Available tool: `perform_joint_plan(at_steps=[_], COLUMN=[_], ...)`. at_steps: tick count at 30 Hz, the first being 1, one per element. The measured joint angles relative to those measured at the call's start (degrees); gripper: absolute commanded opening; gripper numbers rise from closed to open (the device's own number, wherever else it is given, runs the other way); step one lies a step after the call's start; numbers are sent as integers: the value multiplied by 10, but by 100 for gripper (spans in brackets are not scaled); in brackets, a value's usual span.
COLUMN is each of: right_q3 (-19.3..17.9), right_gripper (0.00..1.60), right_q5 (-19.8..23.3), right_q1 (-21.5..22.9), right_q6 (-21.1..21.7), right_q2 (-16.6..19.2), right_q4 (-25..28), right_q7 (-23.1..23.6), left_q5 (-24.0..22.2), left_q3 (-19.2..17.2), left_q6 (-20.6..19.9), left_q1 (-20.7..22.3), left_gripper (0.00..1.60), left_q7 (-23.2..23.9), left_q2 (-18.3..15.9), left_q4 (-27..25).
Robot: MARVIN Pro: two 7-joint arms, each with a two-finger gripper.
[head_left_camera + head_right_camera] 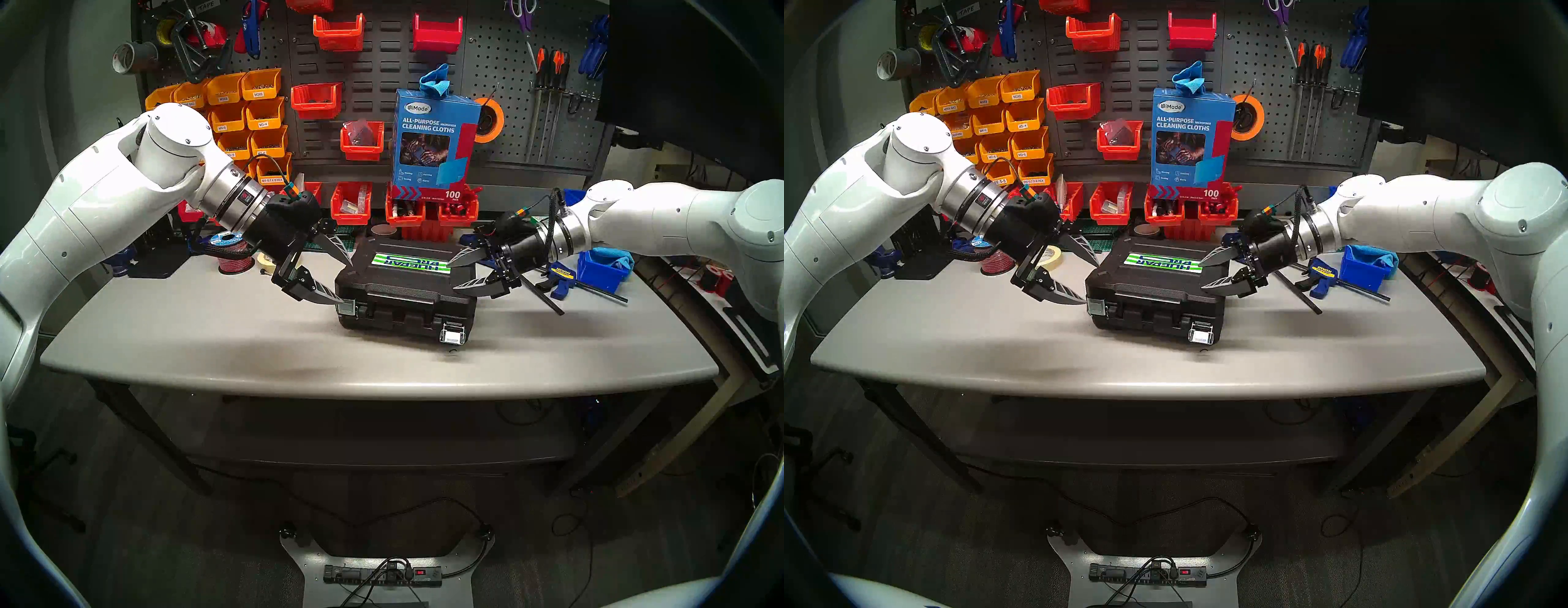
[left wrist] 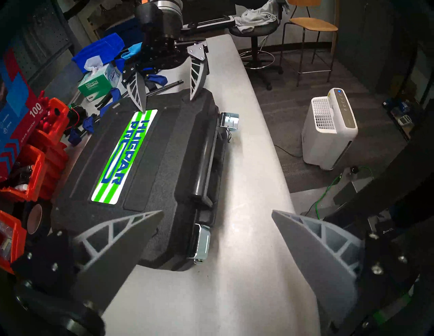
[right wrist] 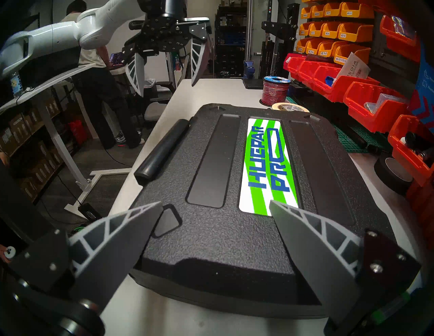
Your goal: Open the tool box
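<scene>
Both arms reach inward over the table (image 1: 212, 339), wrists angled down. The left gripper (image 1: 339, 278) hangs with its jaws spread wide and empty, at the left end of the closed tool box (image 1: 407, 293). The right gripper (image 1: 456, 274) is likewise wide apart, holding nothing, its fingertips over the box's right end near the striped label (image 1: 409, 262). The near-right latch (image 1: 453, 333) hangs flipped down.

The tool box (image 3: 211, 246) hides its own latches in the right wrist view; bin labels (image 1: 259, 94) are too small to read; the bench worker's head (image 3: 75, 5) seems cropped.
</scene>
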State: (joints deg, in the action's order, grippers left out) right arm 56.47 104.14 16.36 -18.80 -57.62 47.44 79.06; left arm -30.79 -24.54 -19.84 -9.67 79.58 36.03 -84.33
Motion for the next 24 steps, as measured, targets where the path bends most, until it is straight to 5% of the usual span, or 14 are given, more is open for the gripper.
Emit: perform_joint_plan(at_steps=[24], right_q3=[26], right_gripper=[160], right_q5=[19], right_q1=[10], right_q6=[-10], right_q2=[-7], right_q4=[5], right_q7=[-2], left_q5=[54], left_q3=[23], left_q6=[-56], left_q1=[0], left_gripper=[160], left_q7=[-10], left_q2=[1], left_q4=[-49])
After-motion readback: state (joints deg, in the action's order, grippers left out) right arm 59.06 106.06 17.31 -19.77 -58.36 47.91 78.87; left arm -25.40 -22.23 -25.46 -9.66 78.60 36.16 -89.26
